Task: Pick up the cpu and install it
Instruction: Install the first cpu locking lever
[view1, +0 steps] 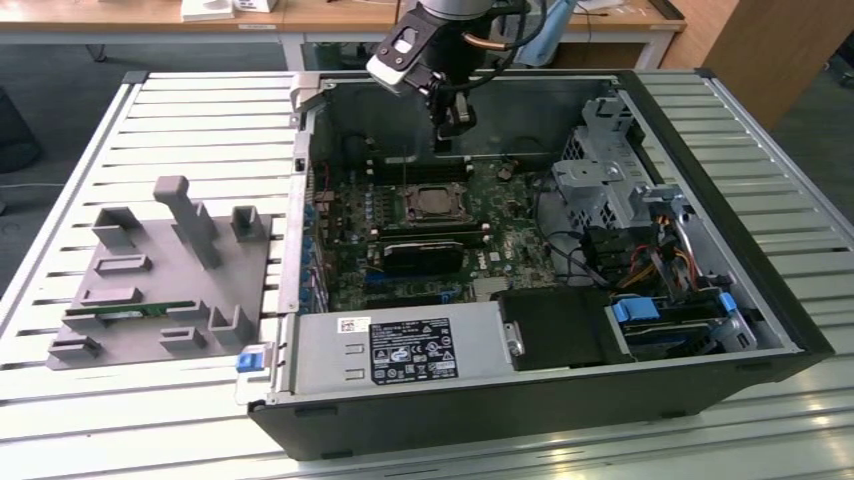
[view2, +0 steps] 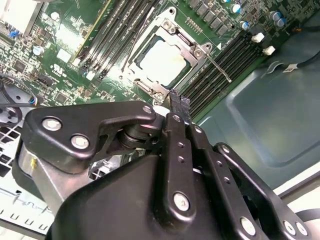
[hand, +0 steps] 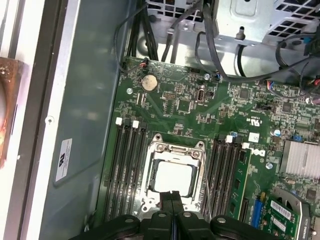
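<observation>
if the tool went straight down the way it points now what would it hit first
Probably the cpu seated in its socket: the shut tool points at its near edge. Depth is unclear, so it might meet the socket frame first.

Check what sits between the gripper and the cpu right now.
Nothing lies between them: the gripper, fingers together and empty, hangs over the cpu, which sits in its socket frame on the motherboard, as the first wrist view shows.
</observation>
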